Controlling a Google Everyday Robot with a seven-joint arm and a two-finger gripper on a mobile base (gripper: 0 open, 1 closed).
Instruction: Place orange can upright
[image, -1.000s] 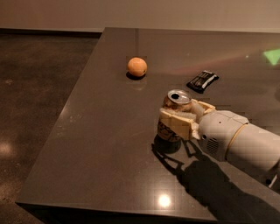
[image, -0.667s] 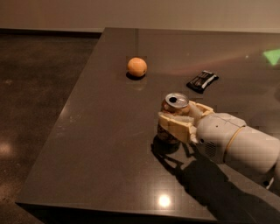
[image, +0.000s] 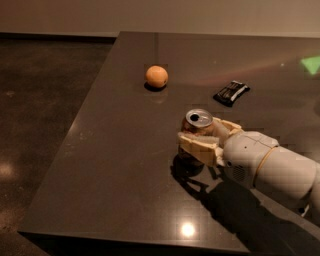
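Note:
The orange can (image: 197, 128) stands nearly upright on the dark table (image: 115, 150), its silver pull-tab top facing up and tilted slightly toward the camera. My gripper (image: 206, 139) reaches in from the right, and its cream fingers (image: 200, 148) sit loosely about the can's body, one in front and one behind. The can's lower part is in shadow and partly hidden by the front finger, so I cannot tell whether its base rests on the table.
A round matte orange fruit (image: 156, 76) lies on the table behind and to the left of the can. A small flat black packet (image: 231, 92) lies behind and to the right. The table's left edge (image: 75, 125) drops to the dark floor. My white arm (image: 270, 167) crosses the right side.
The can and my gripper have shifted slightly; the can's top now faces a little more upward than a second ago. The fruit and the packet have not moved.

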